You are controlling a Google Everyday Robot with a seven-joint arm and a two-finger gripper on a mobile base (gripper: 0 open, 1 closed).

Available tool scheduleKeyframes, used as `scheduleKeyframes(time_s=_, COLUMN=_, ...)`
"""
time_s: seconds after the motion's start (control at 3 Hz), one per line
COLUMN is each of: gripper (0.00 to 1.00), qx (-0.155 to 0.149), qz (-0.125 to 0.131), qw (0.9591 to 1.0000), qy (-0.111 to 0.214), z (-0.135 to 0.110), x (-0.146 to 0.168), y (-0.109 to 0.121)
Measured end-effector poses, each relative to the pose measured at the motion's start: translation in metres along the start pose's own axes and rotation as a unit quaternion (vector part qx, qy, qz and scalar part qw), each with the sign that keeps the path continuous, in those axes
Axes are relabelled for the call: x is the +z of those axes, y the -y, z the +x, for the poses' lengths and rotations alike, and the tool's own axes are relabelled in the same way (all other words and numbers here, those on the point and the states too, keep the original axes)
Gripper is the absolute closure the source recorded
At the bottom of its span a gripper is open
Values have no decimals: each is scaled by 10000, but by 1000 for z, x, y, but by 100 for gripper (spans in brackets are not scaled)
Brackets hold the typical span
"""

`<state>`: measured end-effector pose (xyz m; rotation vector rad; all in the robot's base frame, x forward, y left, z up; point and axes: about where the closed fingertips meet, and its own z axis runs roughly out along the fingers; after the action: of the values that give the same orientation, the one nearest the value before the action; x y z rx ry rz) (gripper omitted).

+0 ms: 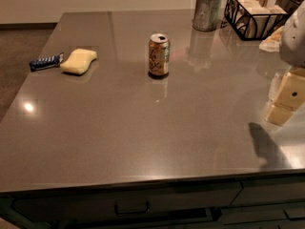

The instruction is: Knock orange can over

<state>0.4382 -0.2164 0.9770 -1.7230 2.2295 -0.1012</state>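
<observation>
The orange can (158, 55) stands upright on the grey table (119, 128), a little behind its middle. It has an orange-tan label with pale markings and a silver top with an open tab hole. My gripper (285, 101) hangs at the right edge of the view, cream-coloured, below the white arm (294, 32). It is well to the right of the can and somewhat nearer the front, not touching it. Its shadow falls on the table below it.
A yellow sponge (78, 61) and a blue snack bar (45, 62) lie at the left. A grey metal tin (207, 12) and a black wire basket (252, 13) with packets stand at the back right. The table's front edge has drawers below it.
</observation>
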Motion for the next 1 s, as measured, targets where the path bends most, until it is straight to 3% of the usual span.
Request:
scheduleKeyframes(time_s=0.33, gripper=0, qx=36, qz=8, qw=10000, qy=13, z=-1, x=-1, y=2)
scheduleKeyframes(time_s=0.67, gripper=0, qx=344, qz=24, qw=9991, qy=233, z=-12, x=9, y=29)
scheduleKeyframes(time_s=1.0, gripper=0, qx=851, qz=167, qw=9952, qy=463, z=-31, x=35, y=75)
